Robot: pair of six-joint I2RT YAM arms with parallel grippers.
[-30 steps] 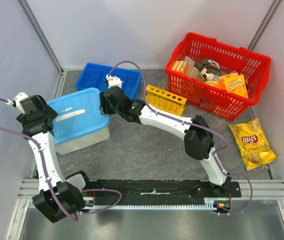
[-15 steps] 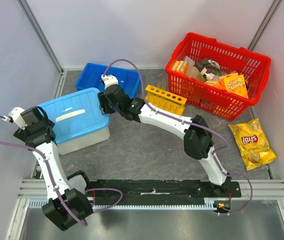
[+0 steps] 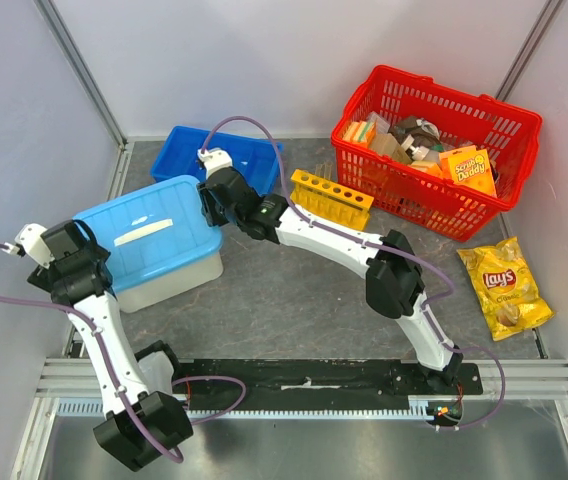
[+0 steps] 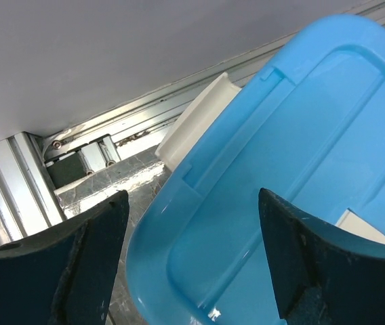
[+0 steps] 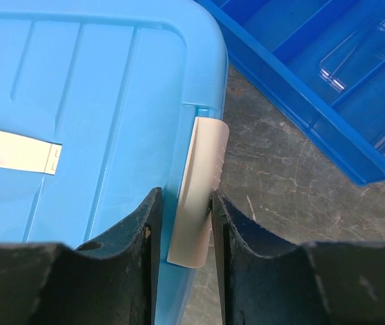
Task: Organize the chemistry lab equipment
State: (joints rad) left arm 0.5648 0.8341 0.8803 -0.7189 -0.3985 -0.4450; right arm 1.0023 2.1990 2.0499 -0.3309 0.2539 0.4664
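Observation:
The yellow test-tube rack stands at mid back, with thin clear tubes lying behind it. A box with a light-blue lid sits at the left. My right gripper is at the box's right end. Its fingers are shut on the white latch and the lid's rim. My left gripper hangs open over the lid's left corner, beside the other white latch, with nothing between its fingers. A clear item lies in the dark blue tray.
The dark blue tray sits behind the box. A red basket with sponge packs and boxes stands at the back right. A yellow chip bag lies at the right. Grey walls close in the left, back and right sides.
My left arm has drawn back toward the near left, off the lid's left end. The right gripper's fingers have narrowed onto the white latch.

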